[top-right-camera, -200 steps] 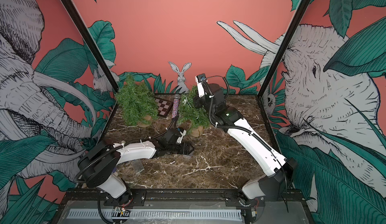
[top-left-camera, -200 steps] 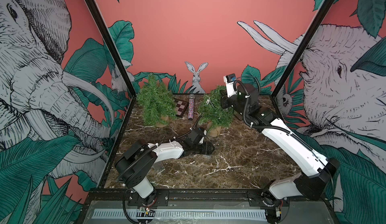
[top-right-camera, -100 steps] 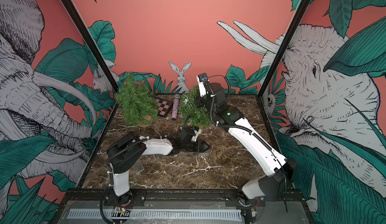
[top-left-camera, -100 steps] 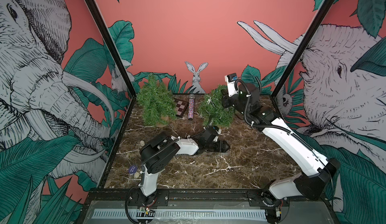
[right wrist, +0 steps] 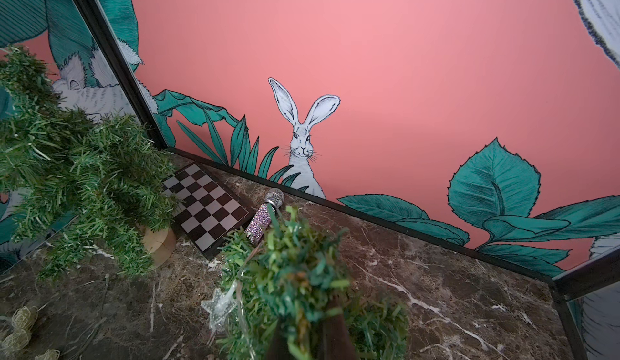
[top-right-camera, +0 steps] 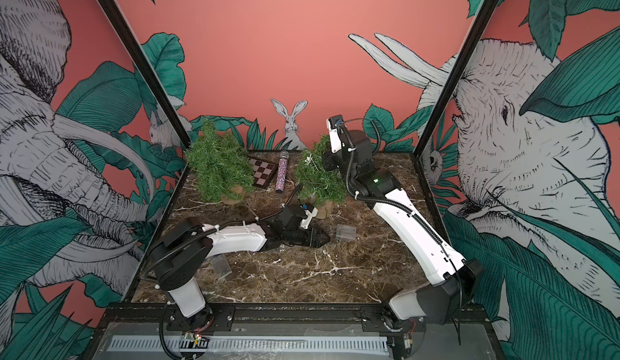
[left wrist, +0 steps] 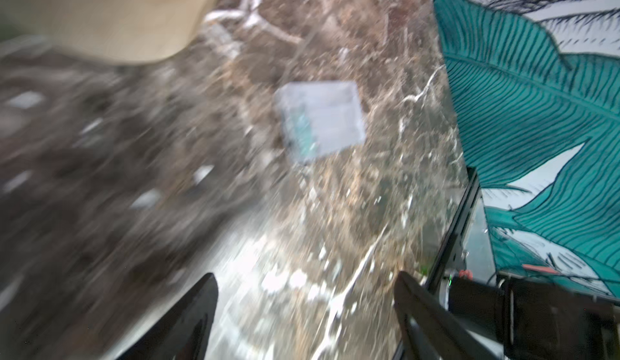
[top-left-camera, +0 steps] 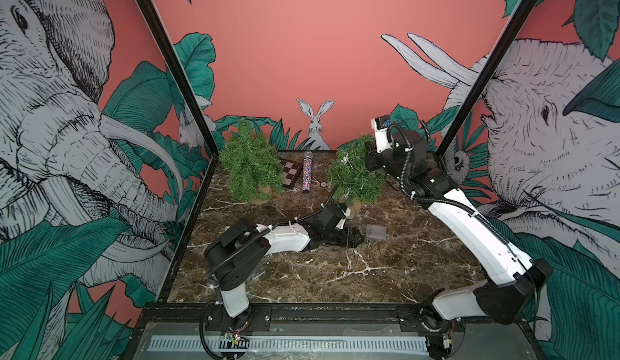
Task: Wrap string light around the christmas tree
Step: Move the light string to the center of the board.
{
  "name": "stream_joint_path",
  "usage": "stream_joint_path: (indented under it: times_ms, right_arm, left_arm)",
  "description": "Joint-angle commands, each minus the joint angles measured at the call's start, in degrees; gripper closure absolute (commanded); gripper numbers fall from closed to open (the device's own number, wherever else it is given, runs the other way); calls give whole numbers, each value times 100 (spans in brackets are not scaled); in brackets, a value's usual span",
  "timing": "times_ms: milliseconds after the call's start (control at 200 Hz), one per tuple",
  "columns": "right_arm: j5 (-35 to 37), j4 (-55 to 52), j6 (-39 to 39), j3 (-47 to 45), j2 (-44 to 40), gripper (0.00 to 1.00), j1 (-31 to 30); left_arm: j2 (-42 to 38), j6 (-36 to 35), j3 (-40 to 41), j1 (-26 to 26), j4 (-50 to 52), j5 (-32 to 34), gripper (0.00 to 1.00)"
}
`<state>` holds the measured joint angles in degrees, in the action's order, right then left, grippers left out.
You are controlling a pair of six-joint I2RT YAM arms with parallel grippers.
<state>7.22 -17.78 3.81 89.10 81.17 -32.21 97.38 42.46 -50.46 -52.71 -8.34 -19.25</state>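
Note:
The christmas tree (top-left-camera: pixel 355 177) (top-right-camera: pixel 318 180) stands on a wooden base at the back middle of the marble table. The string light (top-left-camera: pixel 347 163) lies as a pale wire over its branches, and a clear star (right wrist: pixel 218 304) hangs off it. My right gripper (top-left-camera: pixel 369 155) (right wrist: pixel 312 321) is shut on the tree's top tuft (right wrist: pixel 295 274). My left gripper (top-left-camera: pixel 358 237) (left wrist: pixel 305 294) lies low over the table in front of the tree. It is open and holds nothing. A clear plastic box (top-left-camera: pixel 375 232) (left wrist: pixel 322 120) sits just ahead of it.
A second green tree (top-left-camera: pixel 251 167) (right wrist: pixel 77 180) stands at the back left. Between the two trees lie a chessboard (top-left-camera: pixel 290 173) and a glittery microphone (top-left-camera: pixel 307 173). Pale woven ball lights (right wrist: pixel 20 318) lie on the table. Another clear piece (top-right-camera: pixel 221 266) sits by the left arm's base.
My left arm has swung to the right, low across the table, from beside the tree's base toward the clear box. The right arm has drawn the tree top a little to the right.

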Motion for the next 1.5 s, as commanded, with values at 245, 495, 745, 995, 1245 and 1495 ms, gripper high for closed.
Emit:
stream_joint_path:
  times_ms: [245,495,745,995,1245,1495]
  right_arm:
    - [-194,201,-21,64,-56,100,127]
    - [-237,112,-80,7,-158,100,235]
    - [-366,95,-15,54,-184,100,410]
    - [-408,90,-25,63,-188,100,504]
    - [-300,3,-175,-84,-434,100,755]
    - [-10,-66,-338,-518,-843,100,1173]
  left_arm:
    - [-600,-1361,128,814,1248,85,27]
    - [-134,52,377,1733,-1515,802,36]
    - [1316,611,-940,1707,-1744,869,41]
    - [2045,735,-1804,1300,-1646,685,40]
    - [2683,815,-2525,717,-1456,602,42]
    - [3363,795,-3702,442,-1027,568,43]
